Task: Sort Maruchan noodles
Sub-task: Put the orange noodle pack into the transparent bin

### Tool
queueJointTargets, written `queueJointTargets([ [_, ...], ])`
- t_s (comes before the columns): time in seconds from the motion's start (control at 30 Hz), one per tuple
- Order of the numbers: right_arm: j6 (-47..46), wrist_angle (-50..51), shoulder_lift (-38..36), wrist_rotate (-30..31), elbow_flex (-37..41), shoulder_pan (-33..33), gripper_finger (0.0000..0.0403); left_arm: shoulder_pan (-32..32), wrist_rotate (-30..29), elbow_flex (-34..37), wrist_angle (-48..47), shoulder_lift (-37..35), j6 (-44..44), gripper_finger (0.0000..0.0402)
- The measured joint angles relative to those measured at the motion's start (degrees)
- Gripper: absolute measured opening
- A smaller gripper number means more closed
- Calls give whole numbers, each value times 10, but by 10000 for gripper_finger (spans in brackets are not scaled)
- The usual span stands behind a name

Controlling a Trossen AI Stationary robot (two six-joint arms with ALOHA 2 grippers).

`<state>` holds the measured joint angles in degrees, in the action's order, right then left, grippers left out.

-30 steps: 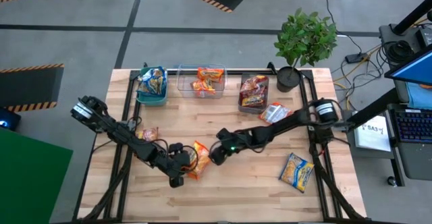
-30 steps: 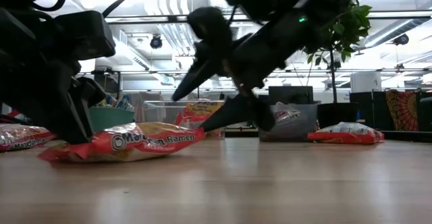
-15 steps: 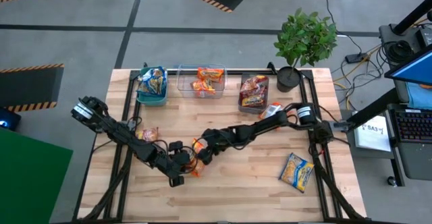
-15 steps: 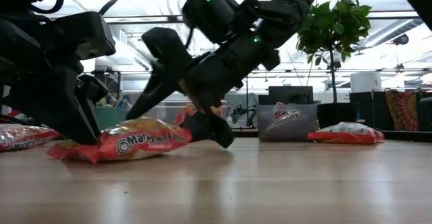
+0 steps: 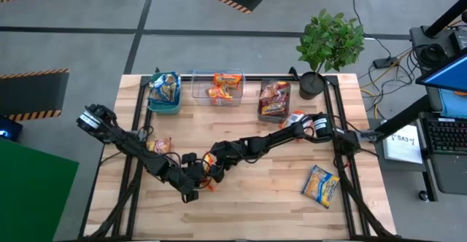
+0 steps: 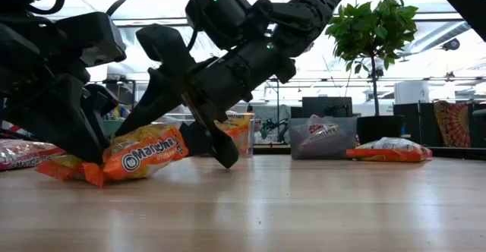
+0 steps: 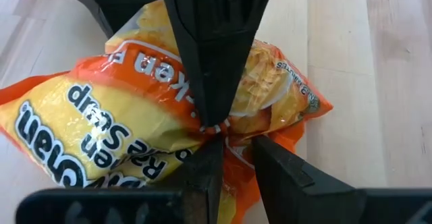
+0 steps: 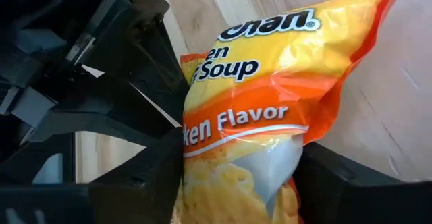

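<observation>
An orange-and-yellow Maruchan packet [image 5: 208, 175] lies near the table's front, between my two grippers, and also shows in the low view [image 6: 140, 153]. My left gripper [image 5: 195, 182] is shut on its edge. My right gripper [image 5: 211, 163] is open, and its two fingers [image 6: 156, 81] stand astride the packet's other end. A teal bin [image 5: 164, 105] holds blue-and-yellow packets, a clear bin [image 5: 198, 89] holds orange ones, and a grey bin [image 5: 261, 103] holds red ones. My left gripper pinches the packet's crinkled orange edge [image 7: 233, 150] between its two fingers, low over the table. The packet's lower end rests on the wood [image 6: 83, 174]. My right gripper's open fingers [image 8: 158, 173] come slanting down from the table's right and touch the packet's two sides [image 8: 243, 150]. That end is tilted up.
Loose packets lie on the table: a red one [image 5: 162, 146] left of the grippers, a red-and-white one [image 5: 295, 120] near the grey bin and a yellow-and-blue one [image 5: 321, 185] at the front right. A potted plant [image 5: 328, 45] stands at the far right corner.
My right gripper has gone toward the table's left, over the orange packet and up to my left gripper, its fingers now closer together. The packet has slid a little left and bunched up, and its end toward the right gripper has tipped up off the table.
</observation>
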<state>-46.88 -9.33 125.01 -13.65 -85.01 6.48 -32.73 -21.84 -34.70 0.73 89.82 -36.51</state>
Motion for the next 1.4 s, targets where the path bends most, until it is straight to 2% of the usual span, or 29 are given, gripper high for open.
queueJointTargets([
  [0.23, 20, -1, -2, -1, 0, -1, 122, -15, -4, 0, -2, -3, 0, 67],
  [0.37, 52, 18, -14, -3, 0, -4, 77, -32, -2, 1, -15, -30, 0, 67],
  [0.47, 82, 43, -32, -3, 0, -5, 62, -41, -1, 1, -27, -67, 14, 67],
  [0.6, 123, 80, -62, 6, 0, -8, 61, -42, -5, 1, -26, -138, 84, 67],
  [0.7, 160, 119, -92, 53, 0, -9, 61, -42, -18, 1, -26, -202, 161, 67],
  [0.83, 207, 171, -142, 145, 0, -13, 61, -41, -52, 0, -21, -293, 276, 67],
  [1.03, 251, 184, -212, 301, 0, -20, 61, -41, -197, 0, 7, -398, 426, 67],
  [1.17, 255, 171, -236, 404, 0, -36, 60, -41, -306, 0, 6, -439, 449, 67],
  [1.23, 255, 151, -240, 419, 0, -48, 60, -40, -342, 1, 6, -450, 442, 67],
  [1.4, 253, 116, -237, 419, -4, -80, 60, -41, -348, 6, -23, -456, 430, 67],
])
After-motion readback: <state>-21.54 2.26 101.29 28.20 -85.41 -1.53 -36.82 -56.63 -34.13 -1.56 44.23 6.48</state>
